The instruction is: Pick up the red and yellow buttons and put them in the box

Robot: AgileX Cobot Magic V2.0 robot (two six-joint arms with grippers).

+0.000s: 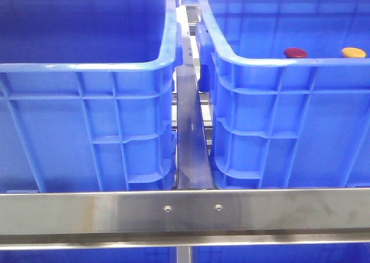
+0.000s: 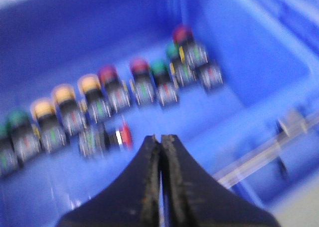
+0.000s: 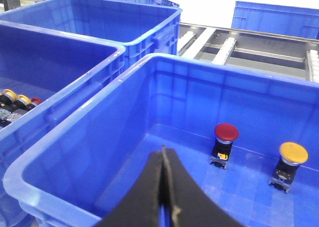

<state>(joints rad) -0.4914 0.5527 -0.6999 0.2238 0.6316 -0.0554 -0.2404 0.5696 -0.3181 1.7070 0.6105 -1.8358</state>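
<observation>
A dark red button (image 1: 295,52) (image 3: 226,132) and an orange-yellow button (image 1: 353,52) (image 3: 293,152) stand upright on their black bodies inside the right blue box (image 1: 277,130) (image 3: 224,67). My right gripper (image 3: 163,149) hangs over this box's near side, shut and holding nothing, well short of the two buttons. My left gripper (image 2: 160,137) is shut and empty above the floor of another crate (image 2: 219,112). Just beyond its tips a red button (image 2: 124,136) lies on its side. This view is blurred. Neither gripper shows in the front view.
A row of several green, yellow and red buttons (image 2: 99,102) stands across the left gripper's crate. The left crate (image 1: 87,130) sits beside the box with a metal rail (image 1: 191,147) between them. A steel bar (image 1: 185,214) crosses in front. More blue crates (image 3: 99,17) stand behind.
</observation>
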